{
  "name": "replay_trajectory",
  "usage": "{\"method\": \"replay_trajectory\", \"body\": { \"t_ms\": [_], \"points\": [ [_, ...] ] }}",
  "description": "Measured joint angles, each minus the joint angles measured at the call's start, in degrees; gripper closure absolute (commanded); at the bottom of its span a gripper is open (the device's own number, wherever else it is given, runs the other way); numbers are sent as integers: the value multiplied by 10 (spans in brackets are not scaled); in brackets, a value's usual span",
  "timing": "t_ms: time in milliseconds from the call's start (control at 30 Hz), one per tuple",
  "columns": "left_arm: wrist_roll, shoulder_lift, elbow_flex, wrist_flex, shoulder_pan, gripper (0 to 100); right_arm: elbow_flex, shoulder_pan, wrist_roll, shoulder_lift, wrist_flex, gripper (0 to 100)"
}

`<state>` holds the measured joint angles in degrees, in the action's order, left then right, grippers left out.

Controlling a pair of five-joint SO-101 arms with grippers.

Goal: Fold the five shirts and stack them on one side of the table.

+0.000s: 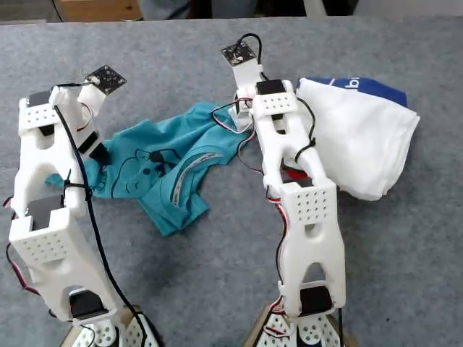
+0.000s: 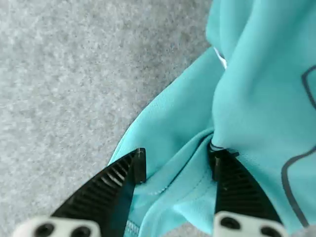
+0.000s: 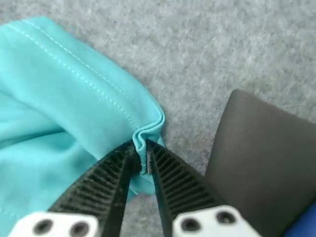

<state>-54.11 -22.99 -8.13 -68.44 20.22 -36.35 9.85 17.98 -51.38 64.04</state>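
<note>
A crumpled teal shirt [image 1: 166, 170] with a dark line drawing lies on the grey table [image 1: 217, 289] between the two arms. My left gripper [image 1: 100, 155] sits at its left side. In the left wrist view this gripper [image 2: 178, 165] is open, its fingers astride a raised fold of the teal shirt [image 2: 256, 98]. My right gripper [image 1: 242, 119] is at the shirt's far right corner. Seen in the right wrist view, it [image 3: 143, 154] is shut on the stitched hem of the teal shirt [image 3: 49, 98], which bunches at the tips.
A white shirt [image 1: 362, 137] lies loosely folded on top of a blue one [image 1: 372, 87] at the far right. A dark flat shape [image 3: 261, 163] sits close beside my right gripper. Bare grey cloth stretches along the back and in front of the teal shirt.
</note>
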Motion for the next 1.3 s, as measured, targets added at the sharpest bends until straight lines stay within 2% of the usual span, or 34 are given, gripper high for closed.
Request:
{"method": "replay_trajectory", "body": {
  "t_ms": [67, 133, 267, 433, 667, 800, 1000, 1167, 1300],
  "points": [
    [0, 0, 10, 10, 0, 852, 0, 0, 0, 0, 0, 986],
    [0, 0, 18, 17, 0, 968, 0, 0, 0, 0, 0, 986],
    [16, 0, 19, 22, 2, 975, 0, 0, 0, -1, 0, 986],
    [86, 0, 13, 18, 31, 970, -9, 0, 0, -1, 14, 986],
    [190, 0, -83, -76, 119, 970, -159, 14, 40, 75, 142, 986],
    [254, 0, -179, -150, 179, 970, -291, 56, 58, 132, 231, 986],
    [286, 0, -375, -300, 265, 954, -480, 138, 63, 197, 338, 986],
    [300, 61, -484, -320, 398, 932, -526, 244, 76, 302, 360, 986],
    [284, 133, -506, -323, 523, 930, -475, 309, 76, 412, 312, 986]
  ]
}}
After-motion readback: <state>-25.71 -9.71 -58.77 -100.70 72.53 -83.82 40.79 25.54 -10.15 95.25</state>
